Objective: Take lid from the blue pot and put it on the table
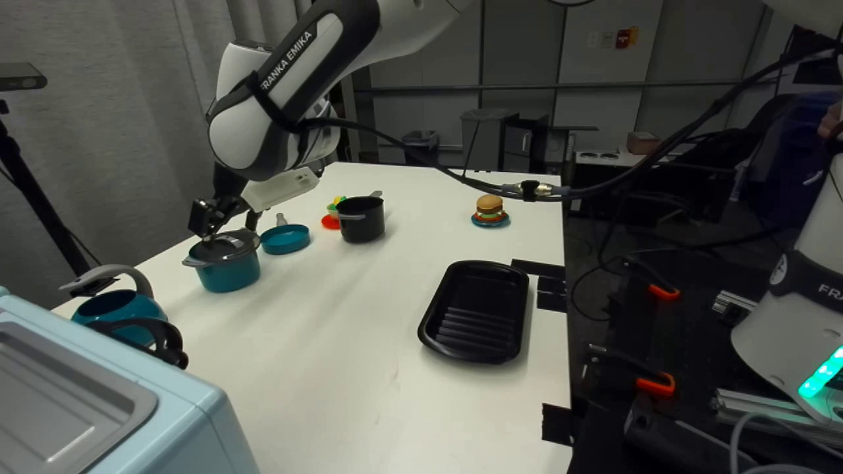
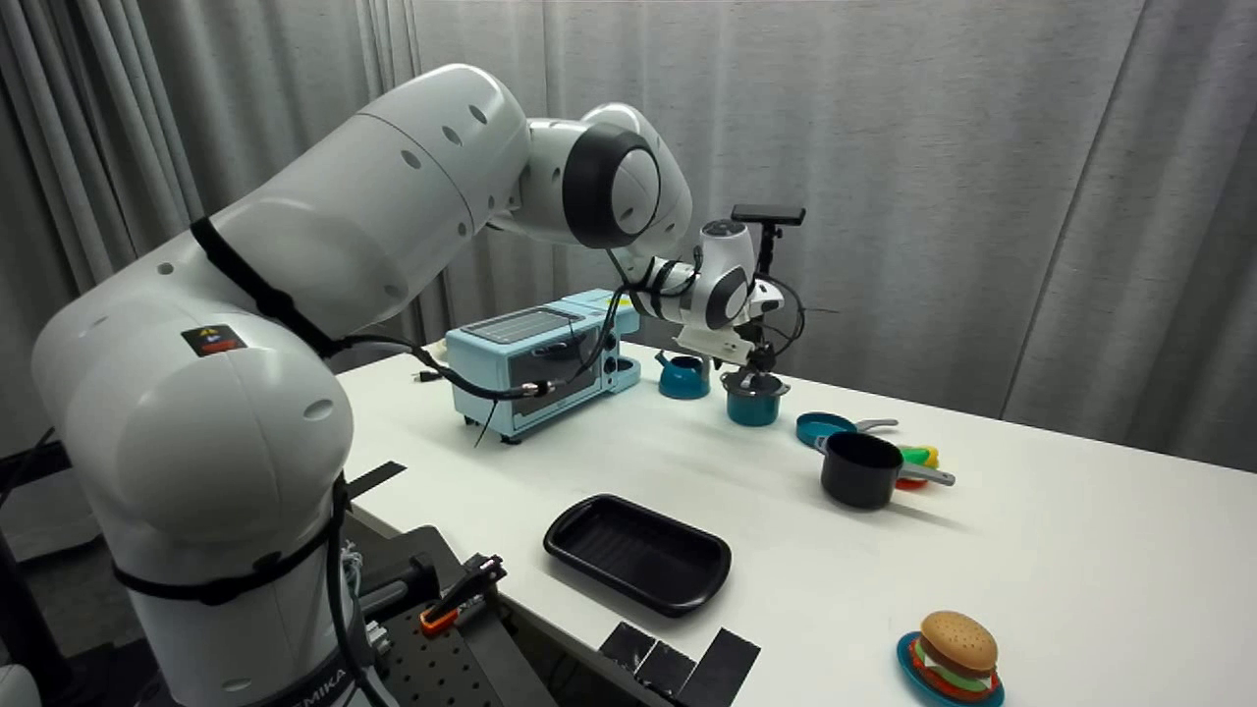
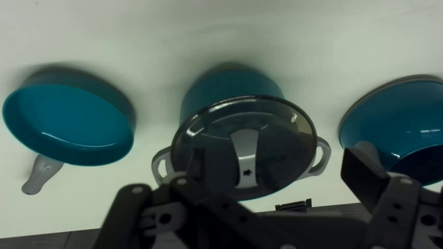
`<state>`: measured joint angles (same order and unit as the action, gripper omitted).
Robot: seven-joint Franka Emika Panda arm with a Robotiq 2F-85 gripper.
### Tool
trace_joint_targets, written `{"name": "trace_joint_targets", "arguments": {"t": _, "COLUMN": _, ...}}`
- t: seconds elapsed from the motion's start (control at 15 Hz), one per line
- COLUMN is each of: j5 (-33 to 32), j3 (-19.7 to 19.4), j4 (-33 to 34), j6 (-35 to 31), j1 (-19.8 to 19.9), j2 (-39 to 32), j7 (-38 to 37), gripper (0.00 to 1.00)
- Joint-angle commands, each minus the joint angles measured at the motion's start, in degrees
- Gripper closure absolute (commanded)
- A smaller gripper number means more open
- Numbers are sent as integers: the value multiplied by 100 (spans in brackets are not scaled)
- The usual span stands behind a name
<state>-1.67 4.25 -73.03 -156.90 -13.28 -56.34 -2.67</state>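
Tool (image 3: 281, 169): spread wide over seated lid (image 3: 280, 147)

Found lid on blue pot (image 3: 225, 84), below tool, with grip strap (image 3: 246, 141) between fingers (image 3: 362, 180) in wrist view. Could not confirm contact. Could not make out pot interior through lid. Noted burger (image 1: 489, 205) on plate (image 1: 490, 223) on counter (image 1: 336, 349). Recorded strap's long axis crosswise to side handles (image 3: 327, 157), with arrow mark (image 3: 247, 172) pointing right in wrist view.

arm (image 2: 378, 221): round, white and black
straps (image 2: 257, 285): black
letters (image 1: 287, 60): "FRANKA EMIKA", white on black
sticker (image 2: 213, 341): black and red
light (image 1: 820, 374): bright green
cable (image 1: 428, 160): black, silver plug (image 1: 537, 191)
gripper (image 3: 278, 164): black, pale round pins (image 3: 137, 189)
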Motion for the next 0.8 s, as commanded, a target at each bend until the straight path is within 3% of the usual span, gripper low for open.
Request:
{"name": "trace_joint_targets", "arguments": {"t": 0.0, "j5": -104, "j3": -90, "j4": 603, "j6": -139, "j1": -149, "j2": -447, "j7": 3, "gripper": 0}}
{"name": "trace_joint_targets", "arguments": {"t": 0.2, "j5": -81, "j3": -59, "j4": 710, "j6": -284, "j1": -228, "j2": -634, "j7": -11, "gripper": 2}}
{"name": "trace_joint_targets", "arguments": {"t": 0.27, "j5": -77, "j3": -57, "j4": 742, "j6": -320, "j1": -259, "j2": -690, "j7": -17, "gripper": 26}}
{"name": "trace_joint_targets", "arguments": {"t": 0.4, "j5": -63, "j3": -54, "j4": 807, "j6": -410, "j1": -313, "j2": -797, "j7": -35, "gripper": 33}}
{"name": "trace_joint_targets", "arguments": {"t": 0.73, "j5": -32, "j3": -20, "j4": 934, "j6": -516, "j1": -327, "j2": -954, "j7": -9, "gripper": 72}}
